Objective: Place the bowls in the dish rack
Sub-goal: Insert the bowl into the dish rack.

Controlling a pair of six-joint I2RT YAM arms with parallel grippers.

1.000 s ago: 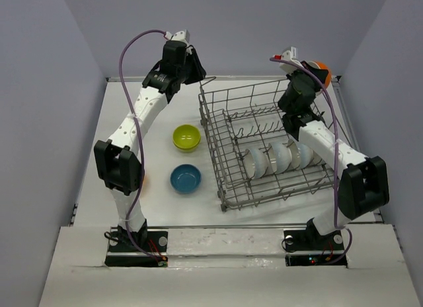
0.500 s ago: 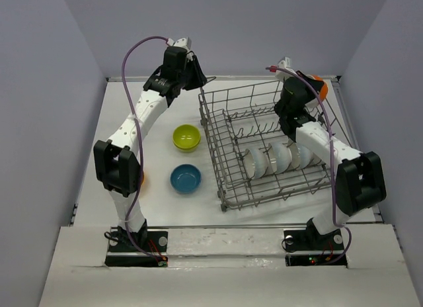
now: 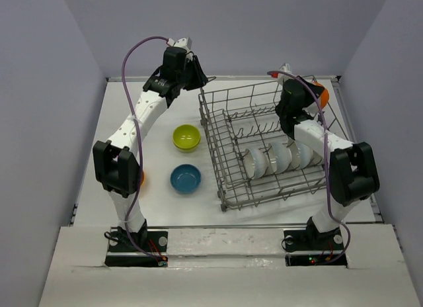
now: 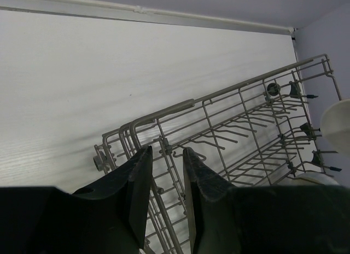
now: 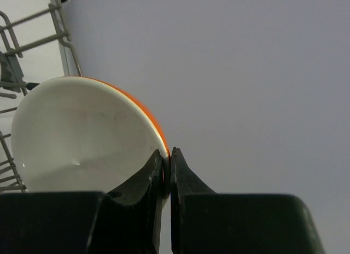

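The grey wire dish rack [image 3: 210,131] stands on the right half of the table, with several white bowls [image 3: 271,158] upright between its tines. A lime green bowl [image 3: 186,137] and a blue bowl [image 3: 186,178] rest on the table left of it. My right gripper [image 5: 167,153] is shut on the rim of an orange bowl [image 5: 82,139] with a white inside, held over the rack's far right corner [image 3: 316,90]. My left gripper [image 4: 167,150] hovers at the rack's far left corner [image 4: 164,114], its jaws partly apart, with rack wire showing in the gap.
An orange patch [image 3: 143,178] peeks out from behind my left arm's elbow. The white table ends at grey walls at the back and on both sides. A white bowl's edge [image 4: 336,125] shows at the right of the left wrist view.
My right arm has lowered the orange bowl toward the rack's far right corner. My left gripper shifted slightly right toward the rack's far left corner, then held still.
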